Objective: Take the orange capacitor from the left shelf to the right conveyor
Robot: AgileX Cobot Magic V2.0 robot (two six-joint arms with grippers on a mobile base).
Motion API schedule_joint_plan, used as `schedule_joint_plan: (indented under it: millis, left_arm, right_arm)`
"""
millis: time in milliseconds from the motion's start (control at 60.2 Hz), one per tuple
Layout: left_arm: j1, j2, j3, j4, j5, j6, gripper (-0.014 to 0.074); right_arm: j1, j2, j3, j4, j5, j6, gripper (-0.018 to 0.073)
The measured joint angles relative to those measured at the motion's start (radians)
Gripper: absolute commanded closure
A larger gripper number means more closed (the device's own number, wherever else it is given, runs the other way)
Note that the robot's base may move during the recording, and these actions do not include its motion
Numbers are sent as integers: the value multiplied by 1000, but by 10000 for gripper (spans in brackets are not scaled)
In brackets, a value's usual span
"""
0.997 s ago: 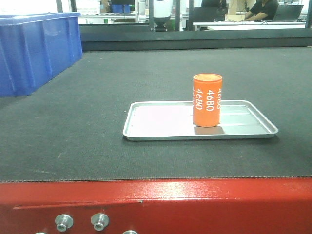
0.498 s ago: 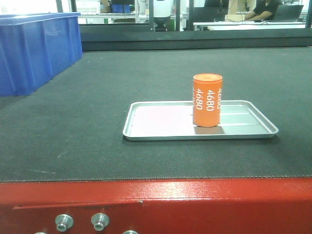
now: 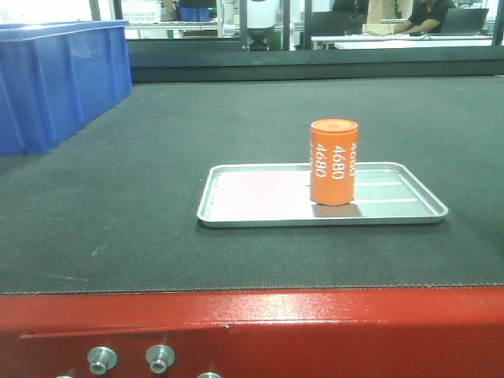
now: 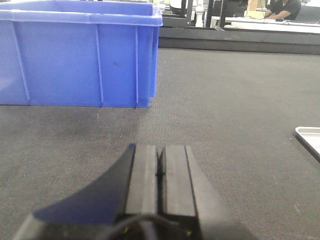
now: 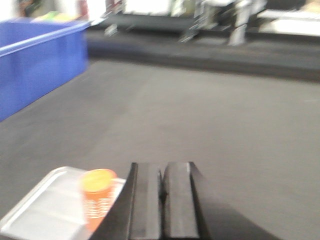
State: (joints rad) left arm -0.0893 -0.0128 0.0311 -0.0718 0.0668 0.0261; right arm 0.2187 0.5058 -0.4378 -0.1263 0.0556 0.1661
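The orange capacitor (image 3: 334, 161) with white "4680" print stands upright in a shallow silver tray (image 3: 244, 197) on the dark conveyor belt (image 3: 157, 157), behind its red front frame (image 3: 315, 331). In the right wrist view the capacitor (image 5: 97, 197) is blurred, low and to the left of my right gripper (image 5: 163, 172), which is shut, empty and apart from it. My left gripper (image 4: 160, 150) is shut and empty above the belt, with the tray's corner (image 4: 307, 140) at the far right. The left shelf is out of view.
A large blue plastic bin (image 3: 55, 79) stands on the belt at the back left and fills the upper left of the left wrist view (image 4: 75, 55). Bolts (image 3: 102, 360) sit in the red frame. Desks and a seated person (image 3: 425, 16) are far behind.
The front view has shifted very slightly, so tray and capacitor sit a touch further left. The capacitor stays upright in the tray. The right wrist view is motion-blurred.
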Motion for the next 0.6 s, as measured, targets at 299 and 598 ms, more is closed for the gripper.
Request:
schedule_joint_plan:
  millis: [299, 598]
  left_arm:
    - [0, 0, 0, 0, 0, 0, 723]
    - [0, 0, 0, 0, 0, 0, 723]
  right_arm:
    - [-205, -343, 276, 35, 2, 0, 504]
    - [-239, -472, 465, 43, -83, -6, 504]
